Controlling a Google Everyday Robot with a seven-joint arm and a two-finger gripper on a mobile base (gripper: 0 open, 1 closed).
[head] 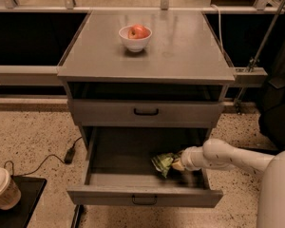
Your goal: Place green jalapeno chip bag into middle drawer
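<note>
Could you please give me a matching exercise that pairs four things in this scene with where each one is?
Things:
1 white bowl
2 green jalapeno chip bag
3 gripper
4 paper cup

Places:
A on the black surface at lower left
B on the cabinet top
C at the bag's right edge, on the end of the white arm coming from the right
D lying inside the open middle drawer

Pairs: 1-B, 2-D, 3-C, 4-A.
</note>
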